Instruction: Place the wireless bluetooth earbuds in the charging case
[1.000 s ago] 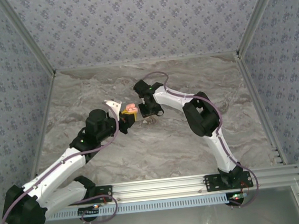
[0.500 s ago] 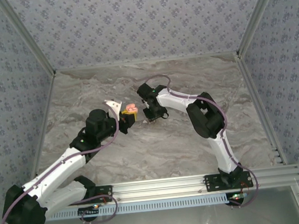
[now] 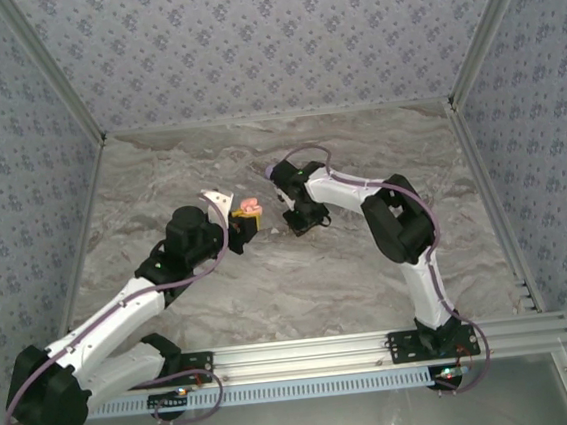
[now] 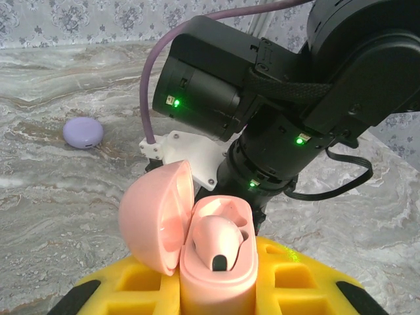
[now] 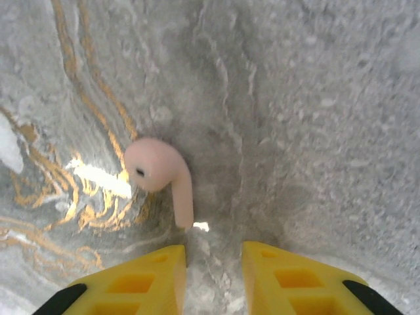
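Right now, closest to me, my left gripper (image 4: pixel 216 292) is clamped on the pink charging case (image 4: pixel 220 269) and holds it upright. Its lid (image 4: pixel 154 223) is swung open to the left. One seated earbud (image 4: pixel 220 239) is already in its pocket, and the pocket beside it looks free, though I cannot see all the way into it.

Just past the case, my right gripper (image 5: pixel 213 269) hangs low over the marble table (image 5: pixel 328 131). Its yellow fingers are parted by a narrow gap and grip nothing. The loose earbud (image 5: pixel 157 170) lies flat on the marble just ahead of them. Its stem points back toward the left fingertip, and its rounded head lies further out.

I judge I am at the pickup of the second bud, so the task is about half done. The gap sits a little to the right of the stem. The next move therefore calls for a small sideways correction, a slight reach forward, then a descent and a gentle pinch across the bud. It is small and smooth, and I expect it could skid.

Furthest off, a purple disc (image 4: pixel 83 132) rests on the table, close to my right arm.
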### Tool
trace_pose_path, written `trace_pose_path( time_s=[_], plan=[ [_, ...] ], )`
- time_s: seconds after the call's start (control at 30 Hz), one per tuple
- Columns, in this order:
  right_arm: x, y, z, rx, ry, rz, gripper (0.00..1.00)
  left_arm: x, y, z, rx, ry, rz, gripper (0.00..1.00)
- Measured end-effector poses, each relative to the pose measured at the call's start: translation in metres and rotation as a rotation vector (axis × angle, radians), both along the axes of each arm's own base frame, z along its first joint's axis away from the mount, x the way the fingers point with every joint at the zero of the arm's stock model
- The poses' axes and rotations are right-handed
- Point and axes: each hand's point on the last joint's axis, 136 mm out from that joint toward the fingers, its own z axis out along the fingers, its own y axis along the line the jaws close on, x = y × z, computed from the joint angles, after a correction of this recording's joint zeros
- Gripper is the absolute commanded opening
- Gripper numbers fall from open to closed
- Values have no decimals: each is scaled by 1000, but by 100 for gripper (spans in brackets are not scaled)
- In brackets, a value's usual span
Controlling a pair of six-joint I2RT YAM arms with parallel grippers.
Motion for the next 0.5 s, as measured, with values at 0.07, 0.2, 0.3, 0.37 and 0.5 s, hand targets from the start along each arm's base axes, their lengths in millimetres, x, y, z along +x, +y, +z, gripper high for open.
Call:
trace_pose_path(
  time_s=[0.07,0.2,0.3,0.37,0.5],
  plan=[
    [-5,0,1,17,17,9,38,0,0,0,0,-1,0,0],
    [-8,5,12,75,28,39,42,0,0,0,0,-1,0,0],
    [-6,11,20,119,24,56,42,0,0,0,0,-1,0,0],
    [-2,14,24,140,20,63,42,0,0,0,0,-1,0,0],
    [14,26,33,177,3,64,44,0,0,0,0,-1,0,0]
  ],
)
